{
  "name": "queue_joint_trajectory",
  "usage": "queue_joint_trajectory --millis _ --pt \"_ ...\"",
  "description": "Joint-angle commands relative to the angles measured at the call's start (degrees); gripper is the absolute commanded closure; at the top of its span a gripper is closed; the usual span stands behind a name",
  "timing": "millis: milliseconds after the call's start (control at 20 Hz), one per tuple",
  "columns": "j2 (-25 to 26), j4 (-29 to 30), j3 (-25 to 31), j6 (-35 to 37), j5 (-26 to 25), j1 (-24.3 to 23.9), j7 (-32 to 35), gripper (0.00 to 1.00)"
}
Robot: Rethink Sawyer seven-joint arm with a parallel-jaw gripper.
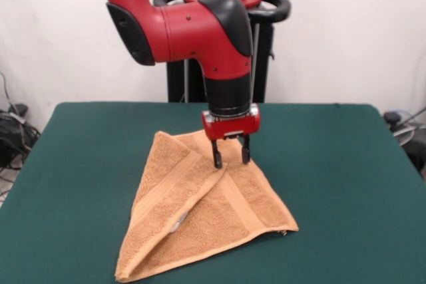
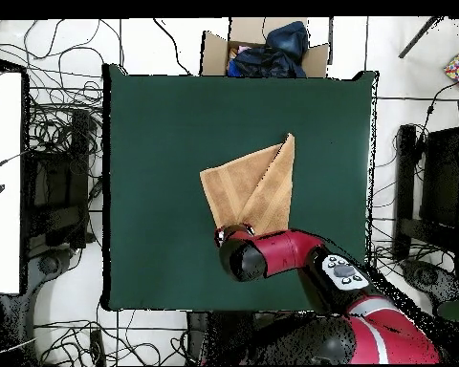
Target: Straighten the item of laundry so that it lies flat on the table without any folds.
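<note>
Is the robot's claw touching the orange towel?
Touching. In the front view the gripper stands open, both jaws' tips pressed into the folded towel near its far end; no green table shows between them.

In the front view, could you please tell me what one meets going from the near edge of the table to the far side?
Bare table → folded towel → gripper at the towel's far end → bare table → pedestal.

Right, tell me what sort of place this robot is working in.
Most likely a robotics lab. A red and black arm on a pedestal works at a green-topped table holding only a folded towel. Cables sprawl across the floor, and a cardboard box of cloth sits beside the table.
</note>
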Motion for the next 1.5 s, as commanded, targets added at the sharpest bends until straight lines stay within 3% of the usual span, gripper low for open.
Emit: queue_joint_trajectory --millis 50,650,1500 --pt "0.60 -4.55 -1.57 1.67 -1.66 0.73 2.71 0.00" --pt "0.23 -7.14 1.45 5.99 -1.65 -2.21 -1.74 0.00" --pt "1.85 -8.51 1.81 5.63 -1.94 -2.41 -1.92 0.00"
